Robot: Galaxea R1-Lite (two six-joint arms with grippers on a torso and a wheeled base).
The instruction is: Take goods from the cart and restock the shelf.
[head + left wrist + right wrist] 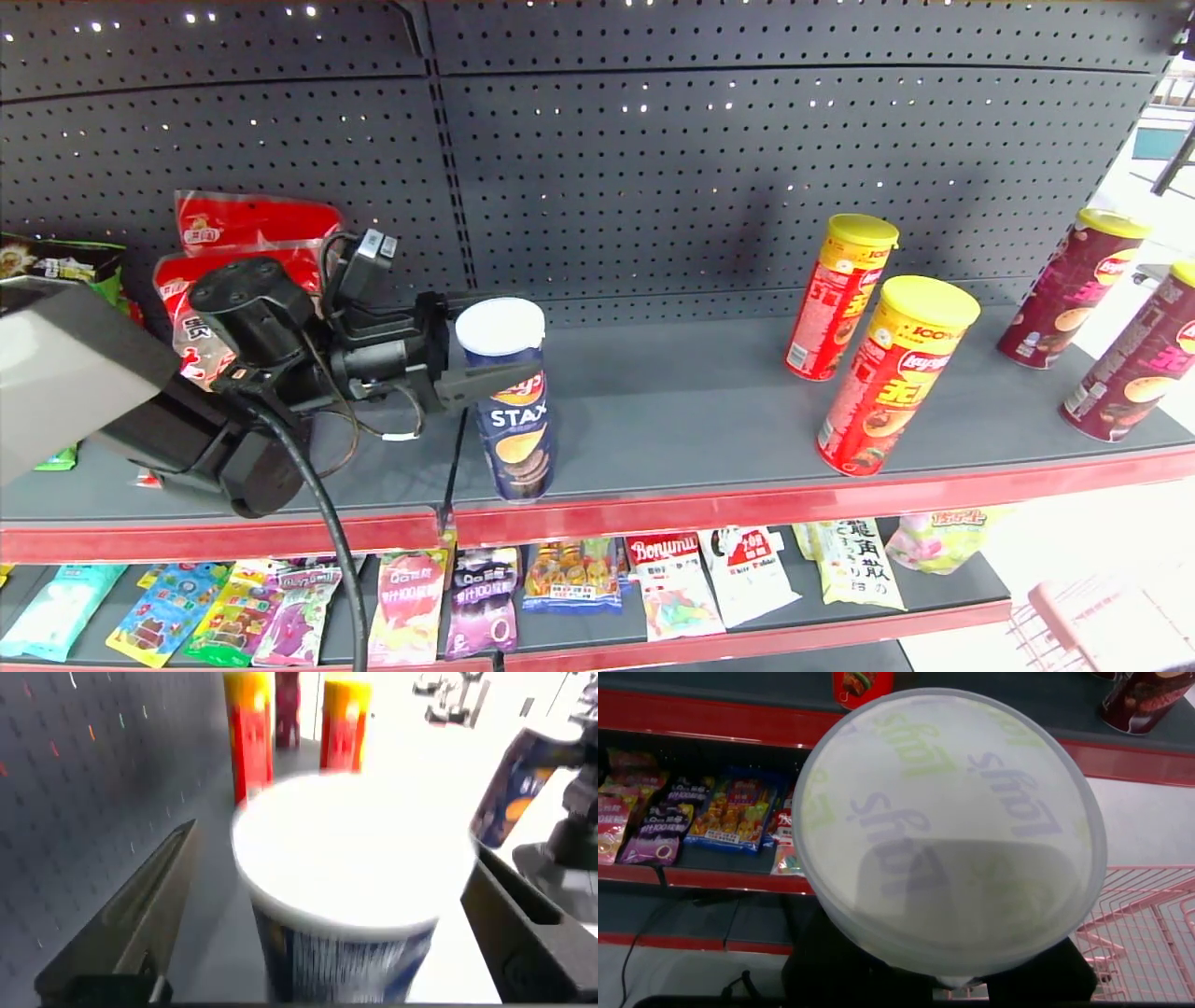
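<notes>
1. The jaws of the left gripper (499, 371) are spread to either side of the blue can (509, 411), just under its white lid. In the left wrist view a gap is seen beside each jaw, so no pinch is judged to be made.
2. The blue can is stood upright on the shelf (709, 411), close to its red front edge. Red bags (247, 224) lie behind the arm, and the yellow-lidded red cans (887, 373) stand well apart to the robot's right, with maroon cans (1064, 289) beyond them.
3. The jaws of the right gripper (570, 765) are judged to be pinching a second can (952, 831), which is held tilted in the air off the shelf, above the pink cart (1148, 924).
4. One can is judged as good as placed. Left to do: the left arm must be drawn clear without the can being knocked, and the second can shelved. What remains in the cart cannot be told.
5. The gaps at the left jaws are read from the left wrist view. In the head view the near jaw crosses the can's front, so contact cannot be judged there. The can's place on the shelf is given by the head view.
</notes>
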